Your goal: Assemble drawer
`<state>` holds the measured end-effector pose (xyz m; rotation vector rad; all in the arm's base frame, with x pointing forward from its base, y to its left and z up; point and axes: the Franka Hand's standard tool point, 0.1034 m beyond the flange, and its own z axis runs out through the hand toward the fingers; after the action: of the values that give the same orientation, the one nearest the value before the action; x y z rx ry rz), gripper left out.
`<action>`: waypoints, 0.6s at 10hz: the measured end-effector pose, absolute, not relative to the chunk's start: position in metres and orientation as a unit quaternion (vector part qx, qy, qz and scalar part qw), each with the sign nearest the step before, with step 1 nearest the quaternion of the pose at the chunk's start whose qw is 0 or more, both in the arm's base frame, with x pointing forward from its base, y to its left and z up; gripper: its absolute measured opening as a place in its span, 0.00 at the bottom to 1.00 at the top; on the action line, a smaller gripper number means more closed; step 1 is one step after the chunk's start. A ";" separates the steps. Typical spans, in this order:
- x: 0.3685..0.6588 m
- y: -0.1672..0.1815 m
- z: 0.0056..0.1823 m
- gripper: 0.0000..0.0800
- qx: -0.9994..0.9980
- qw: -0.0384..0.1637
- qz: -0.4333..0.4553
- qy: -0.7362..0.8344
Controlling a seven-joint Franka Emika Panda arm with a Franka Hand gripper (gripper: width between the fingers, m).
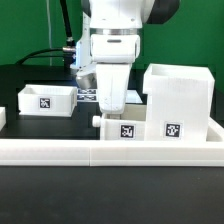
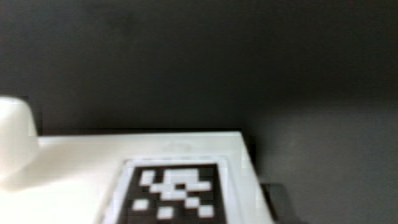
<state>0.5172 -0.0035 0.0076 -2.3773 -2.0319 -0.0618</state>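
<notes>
The large white boxy casing (image 1: pixel 178 95) stands at the exterior view's right, with a tag on its front. A small white tray (image 1: pixel 127 128) with a tag lies against its left side, its knob (image 1: pixel 97 120) pointing to the exterior view's left. My gripper (image 1: pixel 111 104) hangs straight down onto this tray's top edge. The wrist view shows the tray's tagged face (image 2: pixel 175 190) very close and blurred, and my fingertips do not show clearly, so I cannot tell whether the jaws are open or shut. The second small tray (image 1: pixel 47 98) sits apart at the exterior view's left.
The long low white rail (image 1: pixel 60 150) runs across the front, touching the middle tray and the casing. The marker board (image 1: pixel 86 96) lies behind the gripper. A white object (image 2: pixel 11 140) shows at the edge of the wrist view.
</notes>
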 end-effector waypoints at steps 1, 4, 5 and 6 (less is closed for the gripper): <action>0.517 -0.004 0.007 0.05 -0.762 0.007 -0.019 -0.647; 0.521 0.002 0.009 0.05 -0.781 0.005 -0.024 -0.625; 0.523 0.009 0.010 0.05 -0.790 0.000 -0.032 -0.612; 0.523 0.011 0.009 0.05 -0.793 -0.002 -0.035 -0.608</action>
<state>0.5226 0.0107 0.0092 -2.4940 -1.9132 -0.1091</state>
